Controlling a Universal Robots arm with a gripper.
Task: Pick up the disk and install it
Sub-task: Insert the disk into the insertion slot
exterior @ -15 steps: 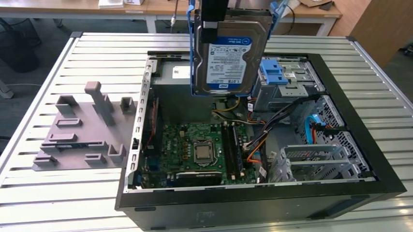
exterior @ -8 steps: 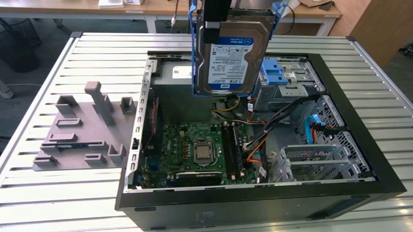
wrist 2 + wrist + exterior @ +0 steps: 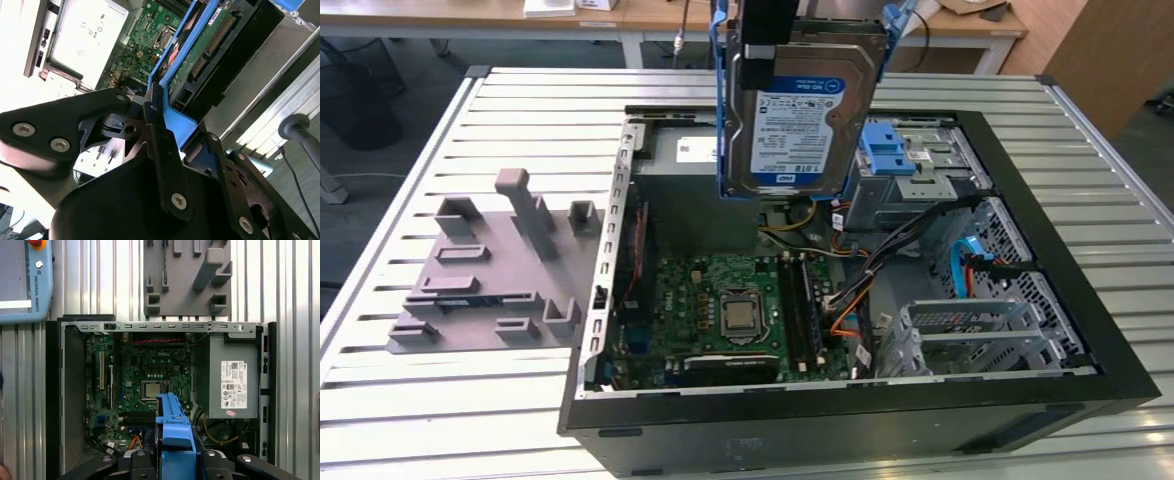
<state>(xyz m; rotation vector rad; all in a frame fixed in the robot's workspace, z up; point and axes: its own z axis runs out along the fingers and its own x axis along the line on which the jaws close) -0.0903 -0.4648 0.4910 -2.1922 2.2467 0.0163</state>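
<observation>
The disk (image 3: 801, 110), a silver hard drive with a blue-and-white label and a blue carrier frame, hangs upright in the air over the open computer case (image 3: 1067, 390). My gripper (image 3: 767, 25) is shut on its top edge. In the second wrist view the gripper (image 3: 157, 102) clamps the blue frame, and the disk (image 3: 200, 50) shows its green circuit side. In the first wrist view the blue frame of the disk (image 3: 174, 422) sticks out from the gripper (image 3: 175, 457), above the motherboard (image 3: 150, 385).
Inside the case are a grey drive cage with blue latches (image 3: 907, 150), a grey power-supply box (image 3: 232, 385), loose cables (image 3: 854, 300) and a metal bracket (image 3: 974, 335). A grey moulded fixture (image 3: 494, 270) lies on the slatted table (image 3: 400, 400) at the exterior view's left. A teach pendant (image 3: 25, 280) lies beside the case.
</observation>
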